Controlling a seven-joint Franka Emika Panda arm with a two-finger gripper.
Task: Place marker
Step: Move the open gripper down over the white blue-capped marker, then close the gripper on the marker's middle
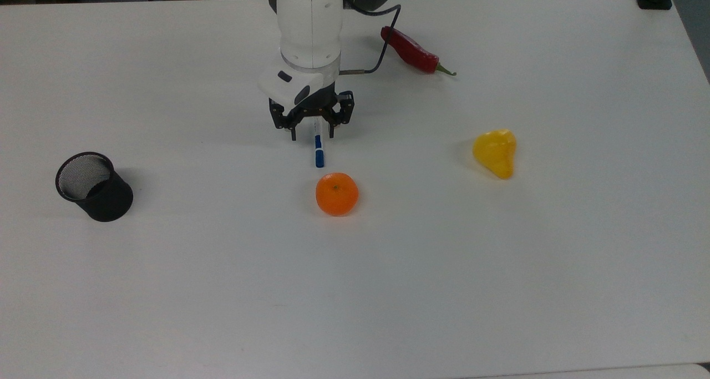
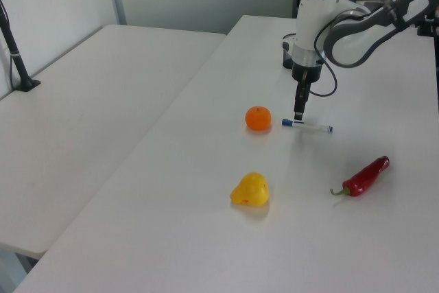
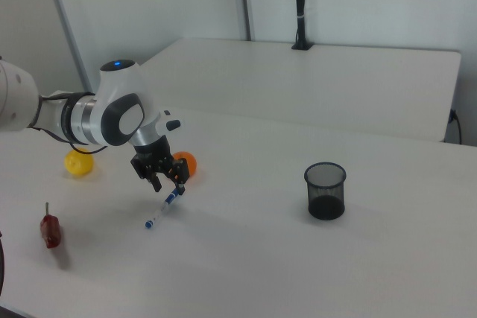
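Top view: the jaws [image 1: 312,133] are seen spread wide and lowered around the marker [image 1: 318,148], one finger on each side of its white barrel, with nothing yet held; the same jaws are seen in the left view [image 2: 299,117] just above the marker [image 2: 306,126] and in the right view [image 3: 165,185] poised over the marker [image 3: 165,206]. The marker lies flat on the white bench [image 1: 499,268], its blue-capped end pointing toward the orange [image 1: 336,193], which sits near that end but apart from it. It is judged to be light, stiff and smooth, likely to roll or swivel if caught off-centre, so a grip across the barrel near the middle, clear of the cap, would be steadiest. Farther out, a red chili [image 1: 413,51] lies beside the arm, a yellow pepper [image 1: 496,152] rests well apart at the top view's right, and a black mesh cup [image 1: 93,186] stands upright far off at the top view's left, judged the probable destination
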